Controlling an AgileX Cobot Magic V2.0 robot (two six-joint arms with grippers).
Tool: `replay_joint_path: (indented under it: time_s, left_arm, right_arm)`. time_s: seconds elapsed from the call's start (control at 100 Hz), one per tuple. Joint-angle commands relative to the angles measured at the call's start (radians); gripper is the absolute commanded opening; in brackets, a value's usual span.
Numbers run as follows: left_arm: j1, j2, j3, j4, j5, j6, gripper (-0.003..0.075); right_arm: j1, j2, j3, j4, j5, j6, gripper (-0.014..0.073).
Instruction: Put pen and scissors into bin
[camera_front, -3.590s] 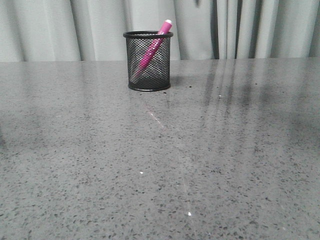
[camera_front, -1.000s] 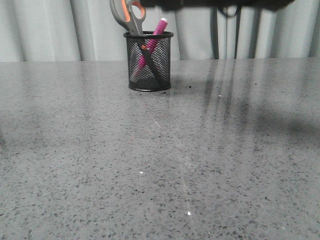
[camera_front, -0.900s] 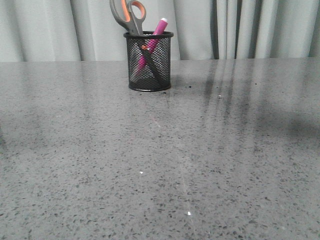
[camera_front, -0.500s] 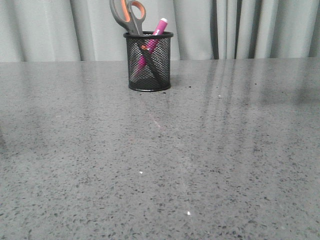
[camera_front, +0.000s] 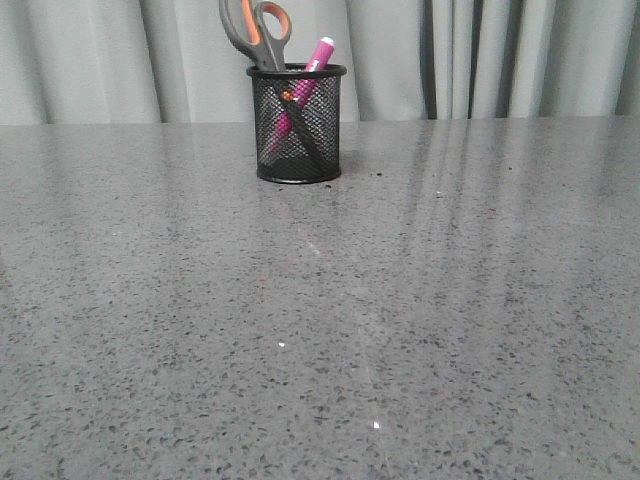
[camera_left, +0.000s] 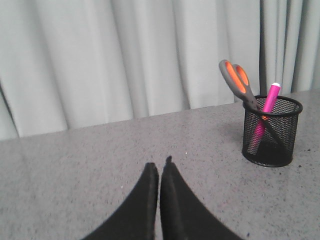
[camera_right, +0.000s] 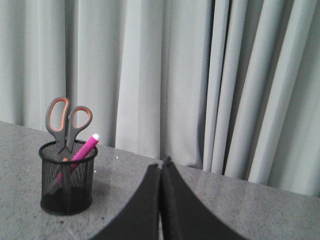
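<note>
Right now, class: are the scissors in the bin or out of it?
In. The scissors stand blades-down inside the bin, handles above its rim, crossing the pen.

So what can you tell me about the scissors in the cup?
The scissors stand blades-down inside the black mesh cup, leaning a bit. Their two loop handles stick out above the rim, grey outside with orange lining, and look like plastic. Through the mesh you can see the dark blades slanting down toward the cup's bottom, crossing the pink pen that shares the cup. They rest against the cup's rim. Nothing is holding them; no gripper touches them.
</note>
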Motion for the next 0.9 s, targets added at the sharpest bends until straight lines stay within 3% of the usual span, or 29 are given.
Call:
replay_joint_path:
  time_s: [0.0,0.16,0.31,0.89]
  left_arm:
    - [0.002,-0.081,0.040,-0.075,-0.007,0.022,-0.0019]
    - [0.002,-0.243,0.138,-0.161,-0.101,0.012,-0.0019]
    - [0.002,-0.338,0.159,-0.161,-0.102,-0.006,-0.0019]
    - [0.002,-0.344,0.159,-0.161,-0.097,-0.006,-0.0019]
  right_arm:
    - [-0.008,-0.094,0.056,-0.013,-0.092,-0.011,-0.0075]
    - [-0.008,-0.272,0.154,-0.006,-0.085,-0.011,-0.0075]
    - [-0.008,-0.370,0.173,-0.005,0.035,-0.011,-0.0075]
    - [-0.008,-0.379,0.173,-0.005,0.066,-0.011,-0.0075]
